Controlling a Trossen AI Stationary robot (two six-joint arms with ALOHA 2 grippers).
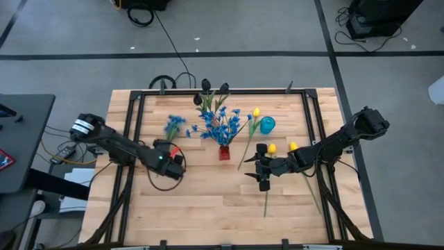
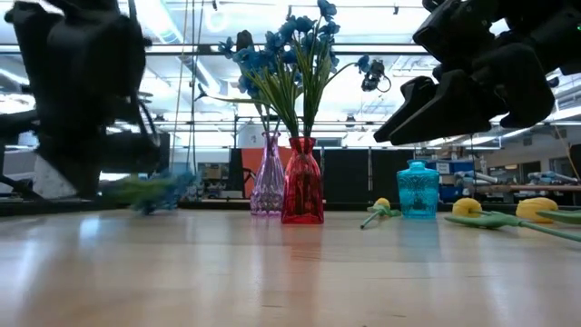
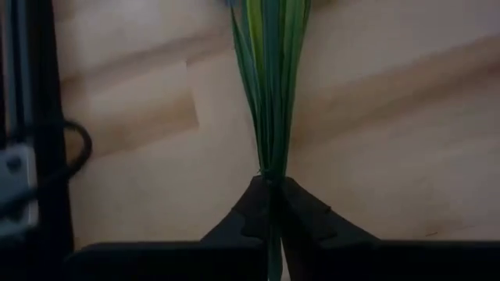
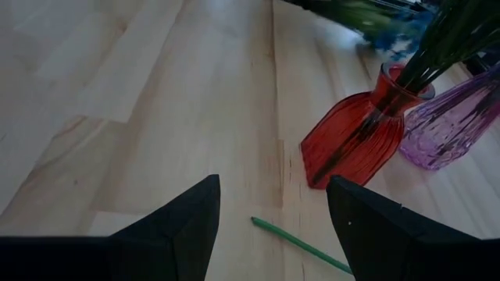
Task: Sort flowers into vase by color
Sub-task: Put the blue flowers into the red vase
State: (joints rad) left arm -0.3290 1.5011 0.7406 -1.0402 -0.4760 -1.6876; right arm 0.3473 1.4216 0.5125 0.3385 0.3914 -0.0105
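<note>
Blue blossoms fill the red vase [image 1: 224, 153] at mid-surface: a full bunch [image 1: 220, 125] stands upright in it. Just behind, the purple vase [image 2: 270, 179] holds dark tulips [image 1: 211, 92]. The teal vase [image 1: 267, 124] to the right looks empty, a yellow tulip [image 1: 255, 113] lying just beside it.

Judgement: blue mostly sorted, dark apparently sorted, yellow not begun.

One loose blue bunch [image 1: 173, 126] lies left of the red vase. The left gripper [image 1: 175, 161] sits at its stem end, jaws closed on the green stems [image 3: 269, 86], which are pinched together between the fingertips [image 3: 251, 211]. Whether the bunch is off the wood yet I cannot tell.

Two more yellow tulips [image 1: 272, 148] lie on the right side of the wooden surface [image 1: 208, 215], long stems trailing toward the front edge. The right gripper [image 1: 261, 169] hovers over them, jaws apart, holding nothing; a green stem [image 4: 301, 244] lies below it.

Hard to read:
- Left arm is a dark blur in the low view; the held bunch smears behind it.
- The wrist view shows only stems, not blossoms.
- Count of dark tulips is uncertain from above.
- Teal vase interior not clearly visible.
</note>
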